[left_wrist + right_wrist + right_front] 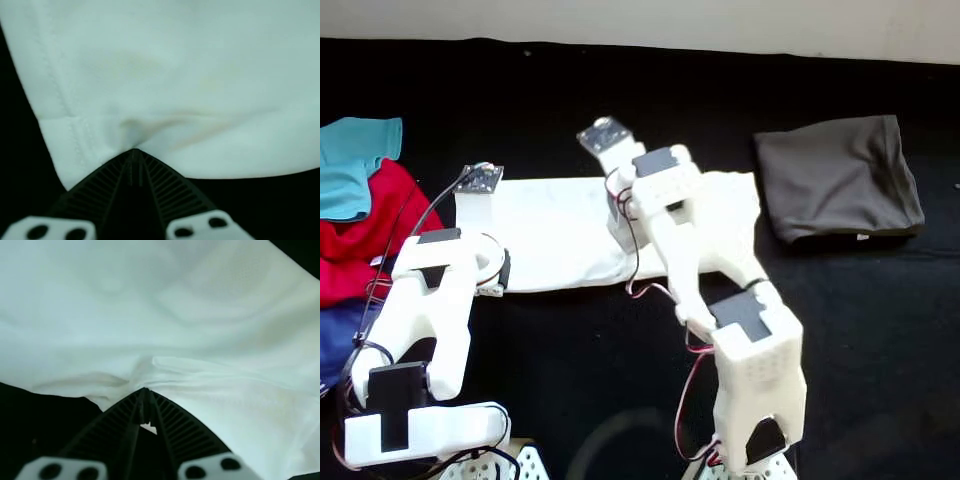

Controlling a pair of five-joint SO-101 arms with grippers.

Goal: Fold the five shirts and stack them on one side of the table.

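A white shirt lies as a long folded strip across the middle of the black table. My left gripper is shut on the white shirt near a stitched hem, and the cloth puckers at the fingertips. In the high view the left gripper sits at the strip's left end. My right gripper is shut on a fold of the white shirt at its edge; from above the right gripper is over the strip's middle. A folded grey shirt lies at the right.
A pile of unfolded shirts sits at the left edge: a teal shirt on a red shirt, with a blue shirt below. The black table is bare in front of the white shirt. A pale wall runs along the back.
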